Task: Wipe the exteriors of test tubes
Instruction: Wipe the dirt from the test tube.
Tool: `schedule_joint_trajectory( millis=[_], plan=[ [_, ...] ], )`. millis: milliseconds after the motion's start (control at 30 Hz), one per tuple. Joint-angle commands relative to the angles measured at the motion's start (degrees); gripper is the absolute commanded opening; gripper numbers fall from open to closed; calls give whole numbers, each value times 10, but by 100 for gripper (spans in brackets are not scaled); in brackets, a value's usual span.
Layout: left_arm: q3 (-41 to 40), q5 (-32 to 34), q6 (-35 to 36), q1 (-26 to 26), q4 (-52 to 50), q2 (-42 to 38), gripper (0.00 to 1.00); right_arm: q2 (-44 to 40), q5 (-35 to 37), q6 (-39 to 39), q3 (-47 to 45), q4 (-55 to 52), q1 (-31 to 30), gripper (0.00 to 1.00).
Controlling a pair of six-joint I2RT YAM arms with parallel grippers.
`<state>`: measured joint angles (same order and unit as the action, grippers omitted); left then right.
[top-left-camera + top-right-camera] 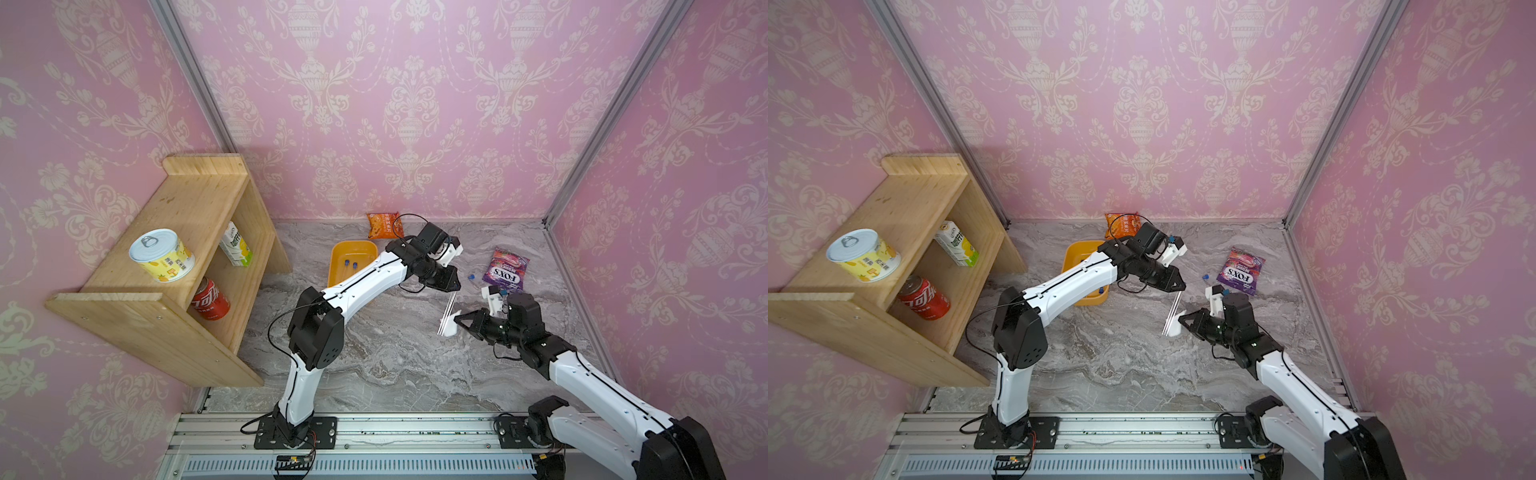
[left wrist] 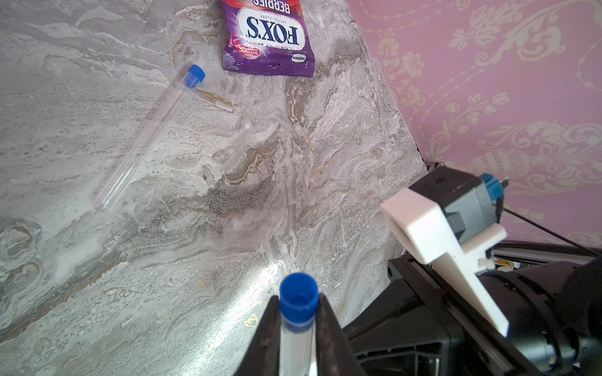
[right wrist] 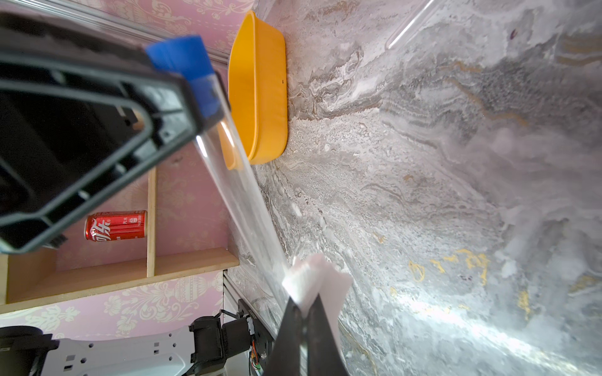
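Right wrist: wipe (image 3: 321, 280) touches test tube (image 3: 247, 198); left wrist: its blue cap (image 2: 298, 298).

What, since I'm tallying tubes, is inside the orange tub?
Two blue-capped test tubes show inside the orange tub; their clear bodies are hard to trace. The left arm covers the tub's near part, so anything lying there cannot be seen.

We recorded a raised tube (image 1: 448, 309), clear and blue-capped, hanging cap-up and slightly tilted. A like loose tube (image 2: 149, 138) lay flat on the table (image 1: 374, 353). Two tray tubes (image 1: 346, 262) (image 1: 355, 264) lay inside the orange tray (image 1: 353, 249).
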<state>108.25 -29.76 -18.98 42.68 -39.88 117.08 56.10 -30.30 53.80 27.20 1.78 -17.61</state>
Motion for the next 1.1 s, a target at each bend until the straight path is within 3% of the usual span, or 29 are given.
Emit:
schedule_joint_trajectory(
  millis=[0,267,467,1067],
  plan=[
    [12,-15,-2,2,2,-12,20,19,-15,-26,44,-5,27,0],
    [7,-15,-2,2,4,-13,20,58,-40,-43,99,-2,72,0],
    [11,-14,0,2,2,-13,20,61,-50,-31,82,17,72,0],
    [22,-18,-2,2,2,-4,21,-15,13,17,-41,24,-31,0]
  ],
)
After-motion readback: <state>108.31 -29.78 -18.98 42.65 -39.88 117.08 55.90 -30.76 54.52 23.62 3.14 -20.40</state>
